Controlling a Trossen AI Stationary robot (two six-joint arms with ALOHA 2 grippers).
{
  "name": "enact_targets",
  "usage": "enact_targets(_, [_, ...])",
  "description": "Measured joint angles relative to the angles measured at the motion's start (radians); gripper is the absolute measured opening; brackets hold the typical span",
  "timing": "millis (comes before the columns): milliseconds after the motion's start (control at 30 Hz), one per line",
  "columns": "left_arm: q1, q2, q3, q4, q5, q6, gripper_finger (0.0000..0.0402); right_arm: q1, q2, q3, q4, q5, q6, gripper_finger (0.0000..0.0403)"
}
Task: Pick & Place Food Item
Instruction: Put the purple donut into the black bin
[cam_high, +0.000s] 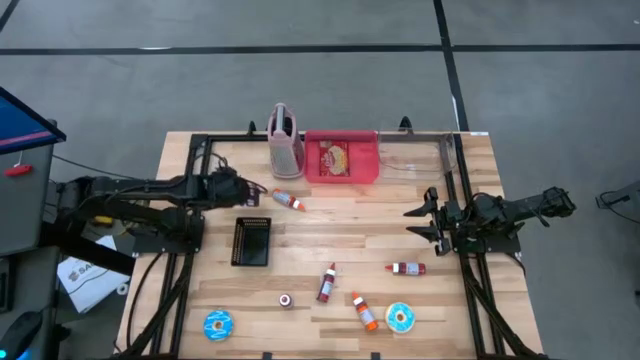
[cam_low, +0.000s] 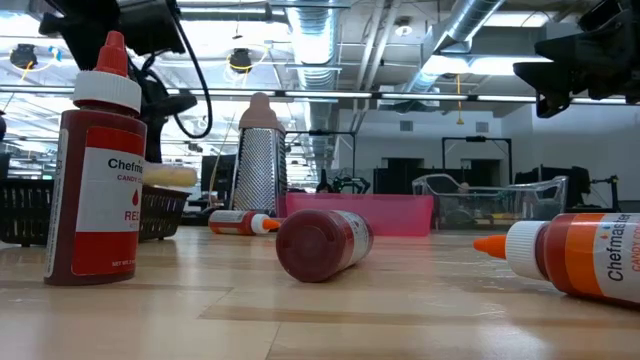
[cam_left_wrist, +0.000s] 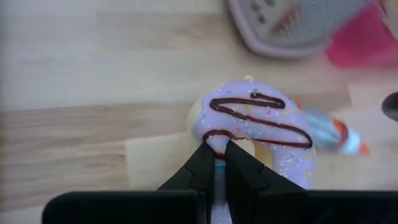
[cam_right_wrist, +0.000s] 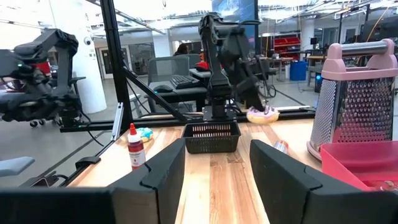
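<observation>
The left gripper (cam_left_wrist: 216, 163) is clenched on the rim of a purple donut (cam_left_wrist: 261, 127), holding it near the desk's (cam_high: 350, 225) far edge, just beside the grater (cam_high: 284, 140) and a red bottle (cam_high: 287, 199), and beyond the black basket (cam_high: 251, 241). The right gripper (cam_high: 420, 222) waits with jaws apart and empty by the right edge, near the pink tray (cam_high: 341, 158).
</observation>
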Motion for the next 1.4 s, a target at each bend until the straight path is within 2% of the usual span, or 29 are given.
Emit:
enact_targets(267, [-0.2, -0.023, 0.0, -0.004, -0.005, 0.003, 0.0018, 0.0, 0.0, 0.0, 0.005, 0.003, 0.004, 0.0175])
enact_targets(533, [-0.379, -0.112, 0.0, -0.001, -0.051, 0.003, 0.0021, 0.0, 0.0, 0.0, 0.008, 0.003, 0.006, 0.0175])
enact_targets(700, [-0.465, -0.115, 0.0, -0.001, -0.053, -0.001, 0.0038, 0.0, 0.0, 0.0, 0.016, 0.003, 0.006, 0.0175])
enact_targets(1033, [-0.524, -0.017, 0.0, -0.016, -0.084, -0.05, 0.0101, 0.0, 0.0, 0.0, 0.018, 0.003, 0.011, 0.0175])
enact_targets(1400, [-0.573, 0.074, 0.0, -0.084, -0.103, -0.184, 0.0108, 0.0, 0.0, 0.0, 0.014, 0.003, 0.021, 0.0175])
